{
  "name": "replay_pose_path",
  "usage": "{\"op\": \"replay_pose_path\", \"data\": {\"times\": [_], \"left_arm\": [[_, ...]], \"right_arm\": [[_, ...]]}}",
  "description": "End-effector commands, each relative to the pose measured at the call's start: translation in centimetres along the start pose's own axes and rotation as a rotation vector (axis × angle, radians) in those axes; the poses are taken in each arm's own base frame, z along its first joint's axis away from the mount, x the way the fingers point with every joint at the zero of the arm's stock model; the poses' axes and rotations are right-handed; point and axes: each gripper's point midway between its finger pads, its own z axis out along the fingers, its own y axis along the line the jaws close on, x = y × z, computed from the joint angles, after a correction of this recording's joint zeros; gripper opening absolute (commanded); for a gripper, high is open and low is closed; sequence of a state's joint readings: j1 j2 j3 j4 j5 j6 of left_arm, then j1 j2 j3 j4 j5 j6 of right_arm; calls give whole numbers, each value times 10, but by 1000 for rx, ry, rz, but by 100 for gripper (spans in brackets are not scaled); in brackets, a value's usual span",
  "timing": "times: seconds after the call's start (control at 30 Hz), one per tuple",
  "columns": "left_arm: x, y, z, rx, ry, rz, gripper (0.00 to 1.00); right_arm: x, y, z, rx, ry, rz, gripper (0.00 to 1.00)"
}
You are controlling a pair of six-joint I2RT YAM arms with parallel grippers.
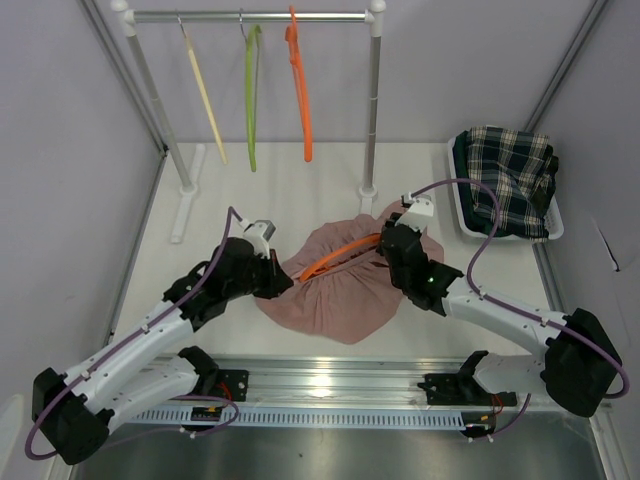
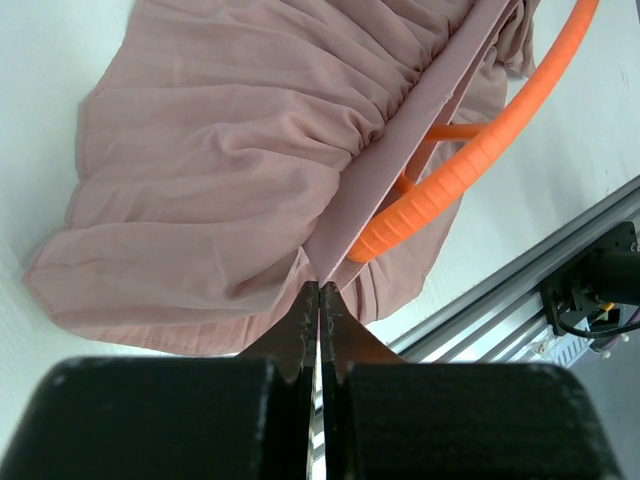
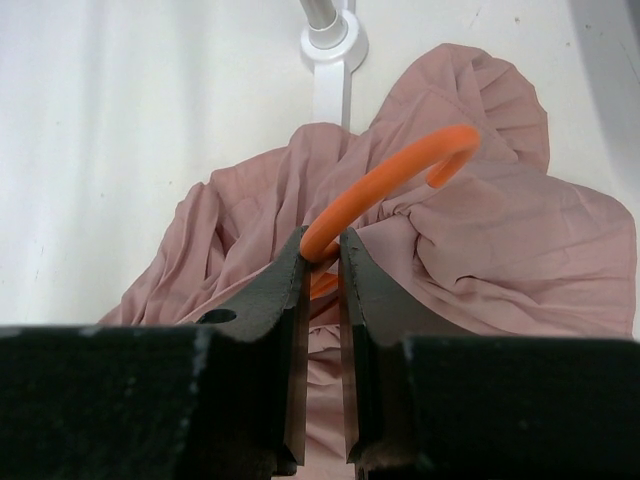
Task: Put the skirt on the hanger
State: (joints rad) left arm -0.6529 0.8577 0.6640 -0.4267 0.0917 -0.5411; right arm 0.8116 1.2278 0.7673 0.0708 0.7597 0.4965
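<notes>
At table centre, the pink skirt [image 1: 335, 300] lies crumpled, with the orange hanger [image 1: 335, 258] against its waistband. From 9 o'clock, the left gripper [image 2: 319, 292] has its fingers pressed together on the waistband. From 3 o'clock, the right gripper [image 3: 322, 252] clamps the hanger just below its hook. The clothes rack [image 1: 250, 16] stands at 12 o'clock.

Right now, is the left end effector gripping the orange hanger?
No, the left end effector is shut on the pink skirt at its waistband; the orange hanger lies clear of it.
</notes>
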Motion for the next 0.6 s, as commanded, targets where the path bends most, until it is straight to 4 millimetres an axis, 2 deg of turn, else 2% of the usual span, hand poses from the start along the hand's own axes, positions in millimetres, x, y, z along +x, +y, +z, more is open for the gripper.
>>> {"op": "replay_pose_path", "data": {"times": [0.0,0.2,0.57], "left_arm": [[-8,0,-16,-15,7,26,0],[-22,-17,-26,29,0,36,0],[-44,-43,-34,106,-13,47,0]], "right_arm": [[20,-48,5,195,25,-78,0],[25,-53,6,239,11,-93,0],[18,-36,-7,230,-45,-130,0]]}}
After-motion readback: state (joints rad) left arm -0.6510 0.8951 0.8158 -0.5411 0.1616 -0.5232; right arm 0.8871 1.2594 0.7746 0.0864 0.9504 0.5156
